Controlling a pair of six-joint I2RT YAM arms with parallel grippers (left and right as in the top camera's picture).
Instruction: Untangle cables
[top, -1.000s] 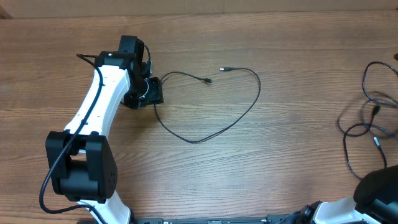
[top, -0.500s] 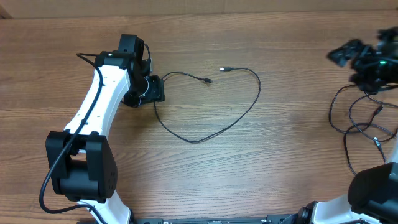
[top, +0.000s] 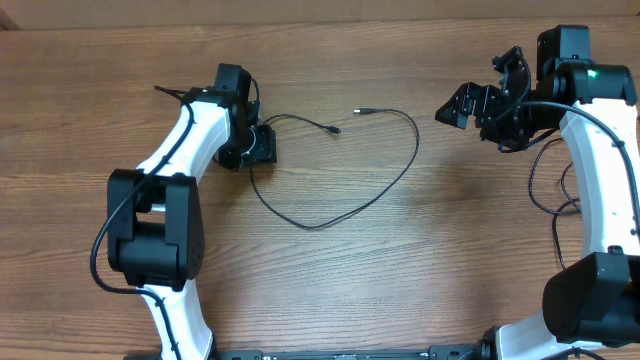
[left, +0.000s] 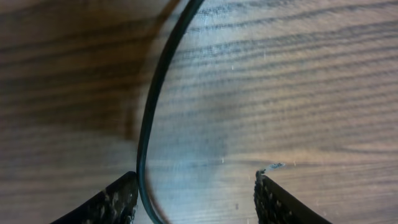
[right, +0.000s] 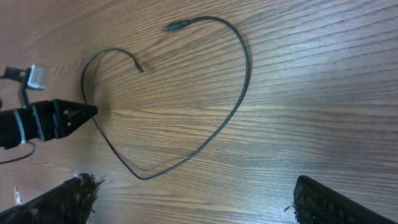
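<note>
Plainly, one cable lies alone on the table as a broad open loop, its two plugs near each other at the top, so it crosses nothing. We see the left gripper low over the loop's left side. Its jaws are partway apart, and the cord runs between them beside one finger, unclamped; we judge it a picking-up posture. The right gripper hangs wide and empty just right of the loop. The other cables sit at the right edge, partly hidden beneath the right arm. They seem looped together, likely why that hand is free.
</note>
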